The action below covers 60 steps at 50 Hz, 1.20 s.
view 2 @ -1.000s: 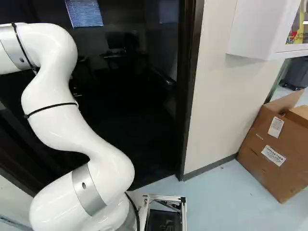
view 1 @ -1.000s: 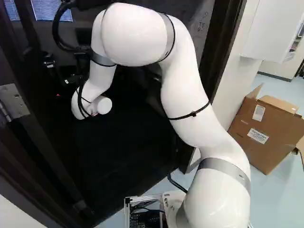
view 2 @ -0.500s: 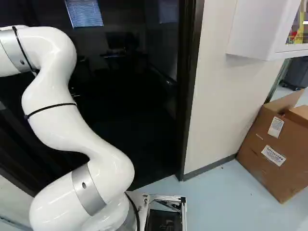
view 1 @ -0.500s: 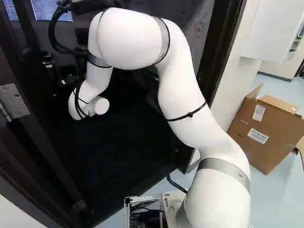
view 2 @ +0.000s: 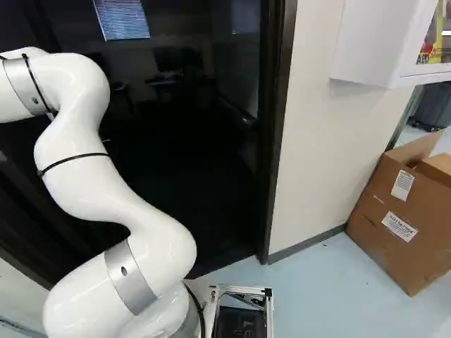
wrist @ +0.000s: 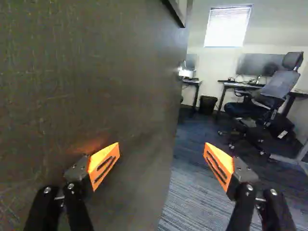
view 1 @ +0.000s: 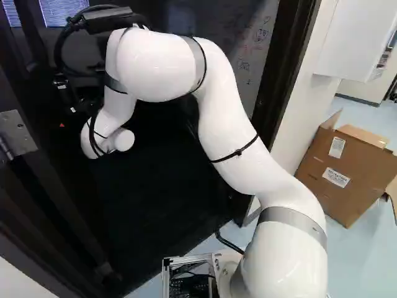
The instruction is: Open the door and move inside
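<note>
The dark door [wrist: 96, 77] stands ajar in the wrist view, its flat face filling the space ahead of and beside one finger. Its free edge runs between the two fingertips, with the room beyond. A metal hinge [view 1: 17, 131] shows at the left of the left base view. My gripper [view 1: 61, 125] is mostly lost in the dark behind the white wrist there; only a small orange bit shows. In the wrist view the gripper [wrist: 161, 156] is wide open, one orange pad close to the door face; contact cannot be told. The other finger is over the room side.
The dark door frame [view 2: 275, 134] and pale wall [view 2: 317, 141] stand right of the opening. A cardboard box [view 2: 394, 225] is on the floor beyond, under a white wall cabinet [view 2: 373, 49]. Inside are an office chair [wrist: 269, 94], desks, a bin [wrist: 208, 104] and a whiteboard [view 1: 254, 56].
The upper arm and wrist have shifted left and the elbow has sunk in the left base view, uncovering more of the whiteboard. The base has stayed in place. Any door motion cannot be told.
</note>
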Available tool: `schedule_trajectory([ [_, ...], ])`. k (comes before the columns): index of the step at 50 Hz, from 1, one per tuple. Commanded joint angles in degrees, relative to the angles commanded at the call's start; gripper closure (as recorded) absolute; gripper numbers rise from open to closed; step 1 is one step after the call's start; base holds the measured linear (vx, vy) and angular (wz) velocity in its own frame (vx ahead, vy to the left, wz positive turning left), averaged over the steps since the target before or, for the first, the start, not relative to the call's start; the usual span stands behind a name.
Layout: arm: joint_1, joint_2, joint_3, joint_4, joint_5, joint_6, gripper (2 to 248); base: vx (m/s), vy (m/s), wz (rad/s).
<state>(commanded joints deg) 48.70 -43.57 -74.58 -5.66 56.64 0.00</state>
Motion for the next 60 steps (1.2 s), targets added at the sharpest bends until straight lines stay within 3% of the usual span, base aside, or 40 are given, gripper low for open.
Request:
schedule_trajectory([
  [31,2.7,-5.4,-7.6,-6.6,0.0,0.0,3,0.001,0.000,-0.013],
  [60,1.3,-1.2,-1.7,-0.9,0.0,0.0,3,0.000,0.000,0.000],
])
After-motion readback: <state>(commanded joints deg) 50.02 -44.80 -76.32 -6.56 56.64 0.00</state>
